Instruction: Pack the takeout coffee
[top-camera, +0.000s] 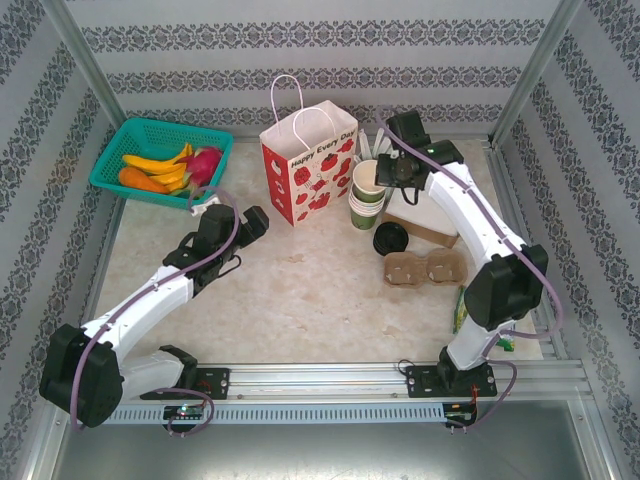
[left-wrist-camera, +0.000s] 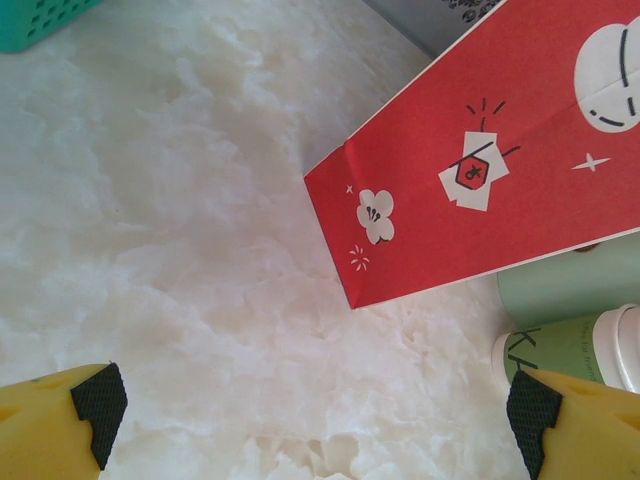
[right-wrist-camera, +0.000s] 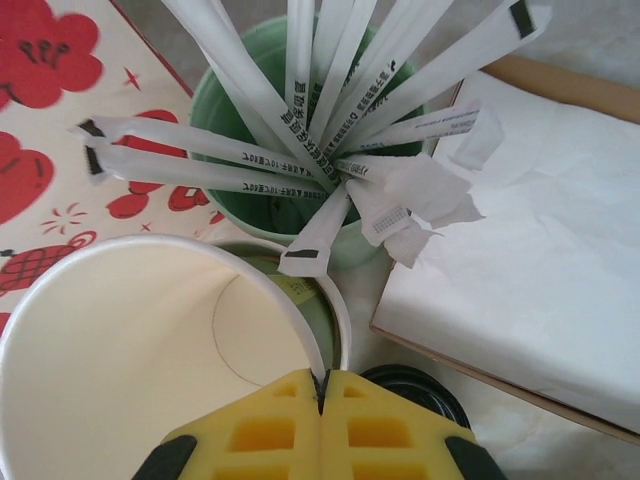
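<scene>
- The takeout coffee cup (right-wrist-camera: 120, 350) is pinched at its cream rim by the right gripper (right-wrist-camera: 320, 395). Its yellow pads are closed on the wall, one inside and one outside.
- The cup is found just beside the paper bag (top-camera: 310, 170), on its right, atop the nested stack (top-camera: 366, 210) of like green cups. Whether it is free of the stack cannot be told.
- The left gripper (left-wrist-camera: 310, 410) is held wide and empty, well above the table near the bag's near left corner.
- The step in hand is judged to be lifting the cup out and carrying it forward to the open table.
- A straight upward lift is advised, so that the cup beneath is not dragged along and the wrapped straws (right-wrist-camera: 300, 110) just behind are not brushed.
- The pinch should be light enough that the thin paper wall is not creased, and the cup should be carried upright.
- The bag could be steadied by the left gripper, since it may tip.
</scene>
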